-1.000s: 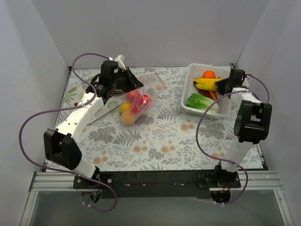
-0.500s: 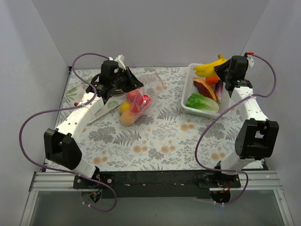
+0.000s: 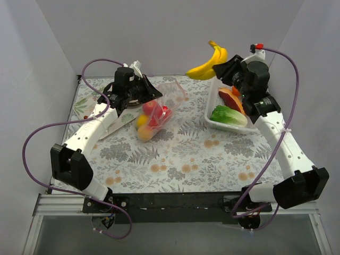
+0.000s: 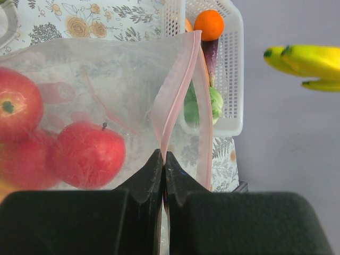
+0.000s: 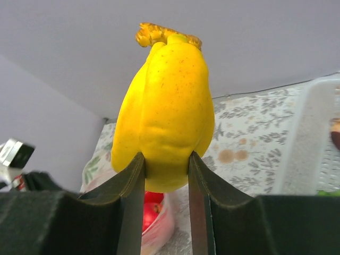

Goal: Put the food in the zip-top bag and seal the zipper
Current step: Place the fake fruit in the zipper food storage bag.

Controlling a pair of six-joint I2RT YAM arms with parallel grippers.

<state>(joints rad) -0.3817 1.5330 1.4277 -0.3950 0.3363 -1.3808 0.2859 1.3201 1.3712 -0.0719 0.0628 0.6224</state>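
The right gripper [image 3: 225,69] was clamped on the middle of the glossy yellow toy banana bunch [image 3: 207,65]. It held the bunch high in the air, above the white slotted plastic basket [image 3: 210,109] and to the right of the crinkly clear plastic zip-top bag [image 3: 164,101]. In the right wrist view the jaws pinched only the middle part of the fruit, and most of its length stuck out beyond the fingertips.

The left gripper [image 4: 163,159] was closed to a hairline on the bag's mouth edge at the narrow pale-pink zipper strip [image 4: 178,90], lifting it off the flowered table [image 3: 186,154]. Round red toy fruits [image 4: 87,154] already lay inside the bag.

The likeliest trouble was at the mouth. In the left wrist view the two pink lips ran close together, so the opening looked slim for a long, curved bunch. The banana's tip could catch on the strip, shove the bag along the table, or tug the film out of the left pinch.

The hold on a slick surface was a second risk, since the bunch could swivel or slip between the jaws on the way down. A jolt to the bag might also roll the fruits back out.
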